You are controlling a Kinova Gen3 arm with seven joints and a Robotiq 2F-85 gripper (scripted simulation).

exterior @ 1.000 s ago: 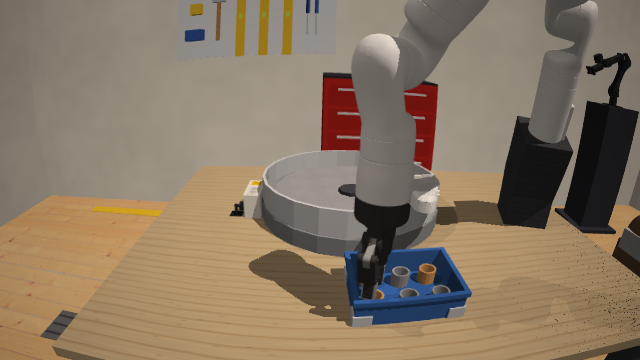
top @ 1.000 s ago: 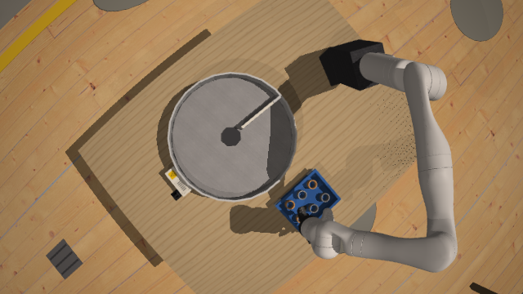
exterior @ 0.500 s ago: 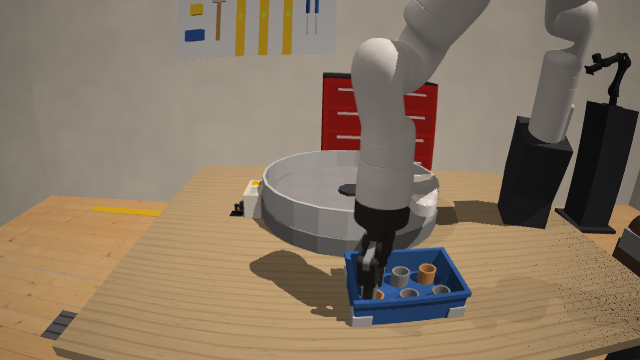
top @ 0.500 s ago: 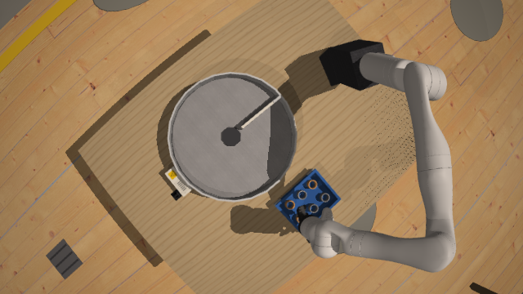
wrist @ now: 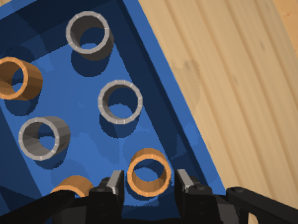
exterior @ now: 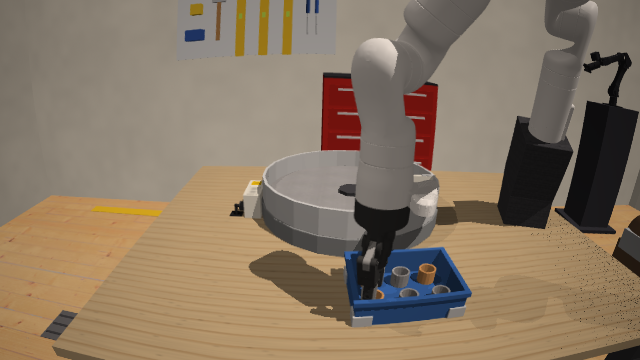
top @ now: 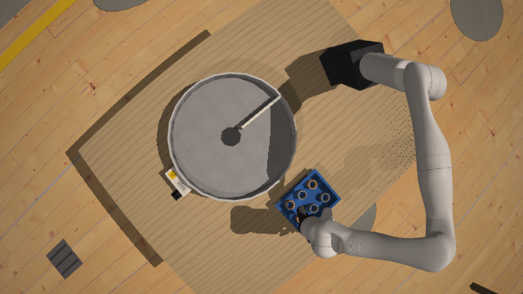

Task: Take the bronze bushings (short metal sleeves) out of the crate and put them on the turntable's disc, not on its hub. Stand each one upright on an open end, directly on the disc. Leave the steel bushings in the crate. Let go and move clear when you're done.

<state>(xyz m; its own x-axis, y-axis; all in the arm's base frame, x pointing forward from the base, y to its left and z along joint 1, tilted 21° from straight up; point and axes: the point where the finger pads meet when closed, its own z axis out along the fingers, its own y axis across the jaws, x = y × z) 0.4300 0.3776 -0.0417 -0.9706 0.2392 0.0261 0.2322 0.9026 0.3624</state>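
The blue crate (top: 308, 200) stands on the table beside the turntable, and it also shows in the side view (exterior: 407, 285). It holds bronze and steel bushings, all upright. My gripper (wrist: 149, 183) (exterior: 371, 290) is down inside the crate's near-left corner. It is open, with one finger on each side of a bronze bushing (wrist: 148, 173) and a small gap to it on both sides. Other bronze bushings stand at the crate's far end (wrist: 13, 78) and half hidden by my fingers. Steel bushings (wrist: 120, 102) (wrist: 88, 31) (wrist: 43, 137) stand between them. The turntable's disc (top: 204, 139) around the dark hub (top: 230, 136) holds no bushings.
A raised rim rings the disc, and a white bar (top: 259, 112) runs from the hub to the rim. A small labelled box (top: 177, 184) sits against the turntable's left side. The arm's black pedestal (top: 351, 63) stands at the table's back edge.
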